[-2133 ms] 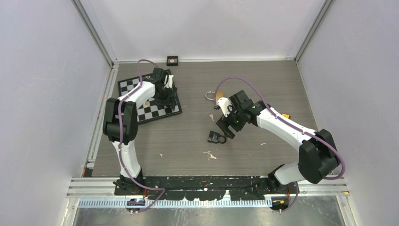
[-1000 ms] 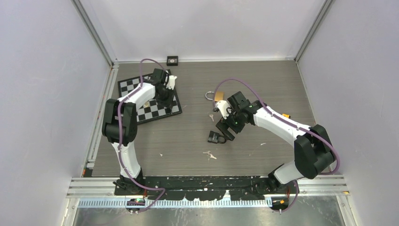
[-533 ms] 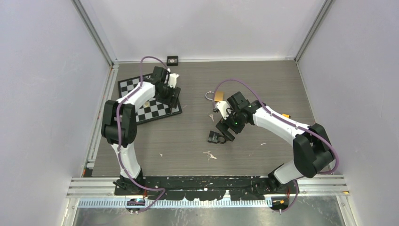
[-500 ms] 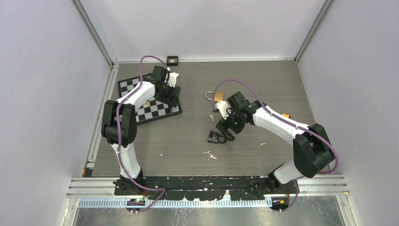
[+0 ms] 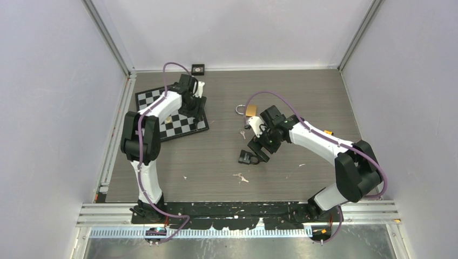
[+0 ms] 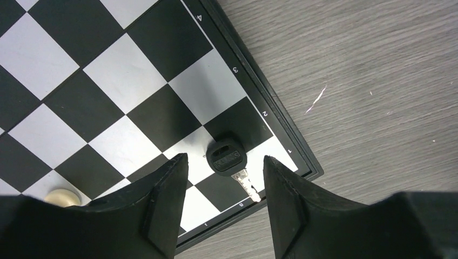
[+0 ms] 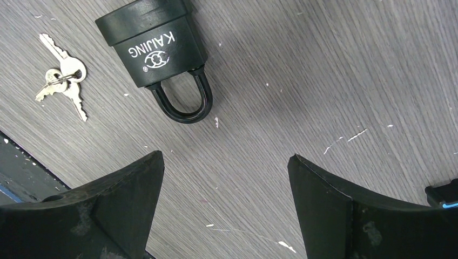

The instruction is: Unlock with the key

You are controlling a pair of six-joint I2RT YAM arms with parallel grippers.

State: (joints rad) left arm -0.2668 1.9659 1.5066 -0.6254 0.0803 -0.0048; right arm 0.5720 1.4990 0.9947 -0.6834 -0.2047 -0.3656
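A key [image 6: 229,157] with a round black head and short silver blade lies flat on the chessboard [image 6: 108,113], near its corner. My left gripper [image 6: 224,158] hovers over the key, open, one finger on each side of the head, touching nothing. In the top view the left gripper [image 5: 195,104] hides the key. The black padlock [image 7: 154,42] lies on the wooden table with its shackle closed and pointing toward my right gripper [image 7: 226,157]. That gripper stands wide open just short of the shackle. From above, the padlock [image 5: 248,157] sits just below the right gripper [image 5: 258,144].
A bunch of small silver keys [image 7: 62,81] lies beside the black padlock. A brass padlock [image 5: 250,110] and a small loose key [image 5: 243,133] lie farther back. A cream piece [image 6: 59,196] rests on the chessboard. A small black box [image 5: 198,68] sits by the back wall.
My left gripper's jaws have closed somewhat and shifted slightly toward the board's right edge. The right arm has edged a little closer to the black padlock.
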